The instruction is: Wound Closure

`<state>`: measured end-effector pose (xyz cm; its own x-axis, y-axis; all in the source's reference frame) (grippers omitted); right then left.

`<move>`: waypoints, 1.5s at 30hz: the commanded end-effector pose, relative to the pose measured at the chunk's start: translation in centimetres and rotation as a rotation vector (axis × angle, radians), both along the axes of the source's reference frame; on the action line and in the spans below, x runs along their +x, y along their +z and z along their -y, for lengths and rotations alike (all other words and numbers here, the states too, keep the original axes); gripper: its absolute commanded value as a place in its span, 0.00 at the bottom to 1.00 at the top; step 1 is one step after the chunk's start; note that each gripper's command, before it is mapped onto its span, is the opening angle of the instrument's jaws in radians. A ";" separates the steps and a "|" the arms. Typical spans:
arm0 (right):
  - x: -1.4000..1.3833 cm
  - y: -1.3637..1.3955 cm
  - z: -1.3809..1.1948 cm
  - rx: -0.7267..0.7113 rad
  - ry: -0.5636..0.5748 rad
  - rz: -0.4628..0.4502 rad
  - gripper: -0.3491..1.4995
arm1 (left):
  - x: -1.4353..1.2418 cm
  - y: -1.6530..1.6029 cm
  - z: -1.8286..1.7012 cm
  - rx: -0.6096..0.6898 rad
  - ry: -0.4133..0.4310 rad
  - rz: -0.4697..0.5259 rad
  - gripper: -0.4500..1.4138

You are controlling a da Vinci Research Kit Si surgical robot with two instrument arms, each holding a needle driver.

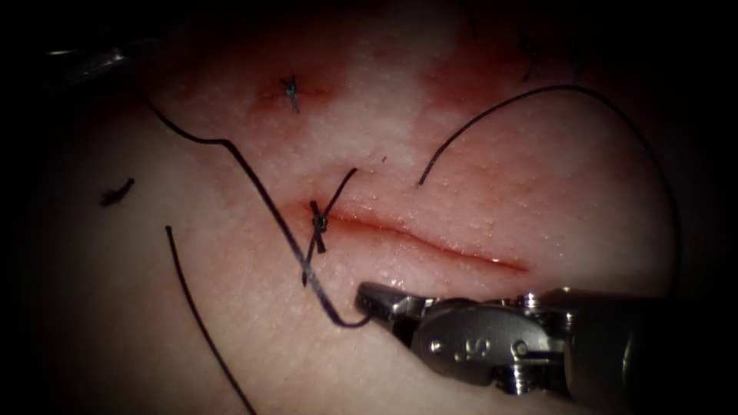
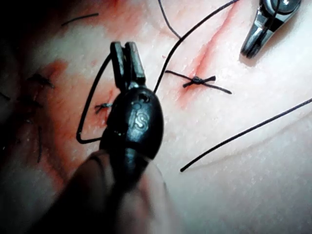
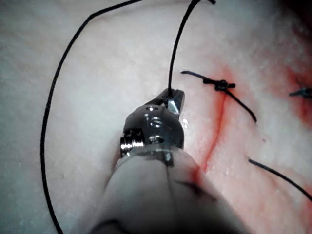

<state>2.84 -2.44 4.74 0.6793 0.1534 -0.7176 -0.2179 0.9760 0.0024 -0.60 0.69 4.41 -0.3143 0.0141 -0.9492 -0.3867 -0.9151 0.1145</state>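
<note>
Light is falling brightest on the middle of the tissue (image 1: 461,154) in the endoscope view and is fading outward, so the edges and corners are lying in deep shadow. Small wet glints are showing on the lit surface. In both wrist views a strong light is falling on the same surface, with dark shadow gathering at its margin.

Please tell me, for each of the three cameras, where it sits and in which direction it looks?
Endoscope: above and in front, facing the cut; right tool holds the thread.
Left wrist: along its shaft at the left tool, jaws shut on thread.
Right wrist: along its shaft at the right tool.
All three share the knot.
</note>
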 end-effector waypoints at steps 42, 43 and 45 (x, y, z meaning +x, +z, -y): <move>-0.05 -0.27 -0.09 -0.009 -0.033 -0.179 0.86 | -0.07 0.13 0.02 -0.005 0.000 -0.005 0.00; -0.04 -0.21 -0.09 -0.012 -0.033 -0.174 0.86 | -0.07 0.13 0.02 -0.005 0.000 -0.005 0.00; -0.01 -0.08 -0.11 -0.027 -0.037 -0.160 0.86 | -0.07 0.14 0.03 -0.005 0.002 -0.007 0.00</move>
<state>2.75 -2.29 4.60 0.5646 0.1091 -0.8181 -0.1818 0.9833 0.0057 -0.62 0.68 4.49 -0.3208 0.0079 -0.9471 -0.3846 -0.9149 0.1227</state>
